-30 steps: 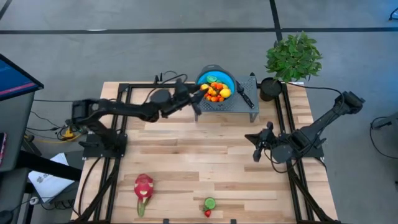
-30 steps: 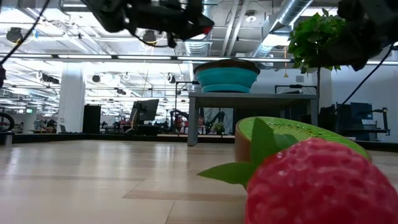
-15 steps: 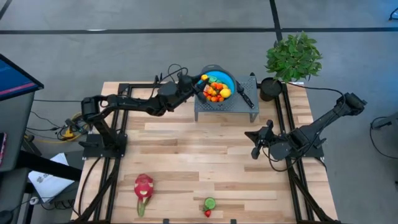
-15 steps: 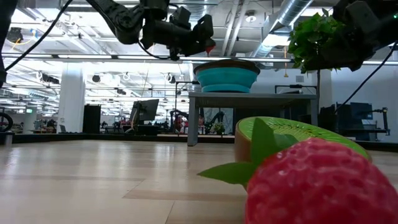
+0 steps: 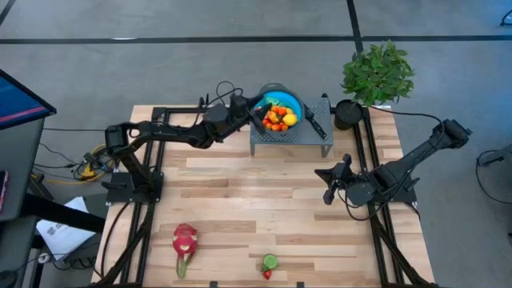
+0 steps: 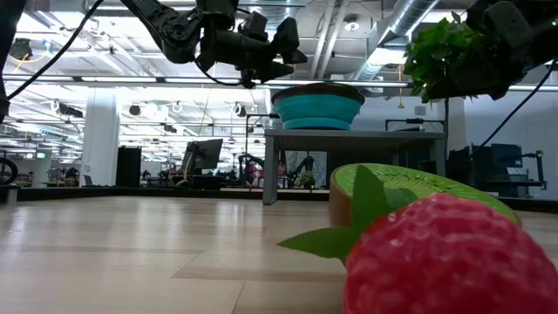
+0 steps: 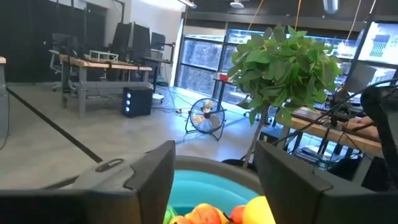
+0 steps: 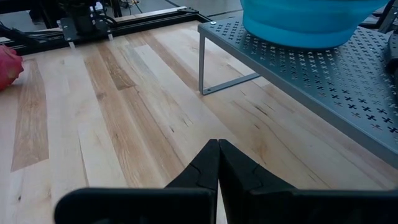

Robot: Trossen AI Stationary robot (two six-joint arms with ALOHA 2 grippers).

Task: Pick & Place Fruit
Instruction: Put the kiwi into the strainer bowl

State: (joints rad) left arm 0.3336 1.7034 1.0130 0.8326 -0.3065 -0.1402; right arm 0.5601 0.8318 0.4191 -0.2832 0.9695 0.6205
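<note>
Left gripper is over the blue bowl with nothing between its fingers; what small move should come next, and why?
Probably lift the left gripper back off the blue bowl: its fingers stand apart and empty, and the dragon fruit still lies on the table.

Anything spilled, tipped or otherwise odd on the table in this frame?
Nothing stands out. The blue bowl sits upright on the metal rack, fruit inside. The dragon fruit, kiwi half and strawberry lie near the front edge, unplaced.

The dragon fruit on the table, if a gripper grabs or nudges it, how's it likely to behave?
The dragon fruit is oblong and lies on its side, so a push would probably roll or pivot it. Its bulk likely needs wide jaws. Its green tips may snag.
</note>
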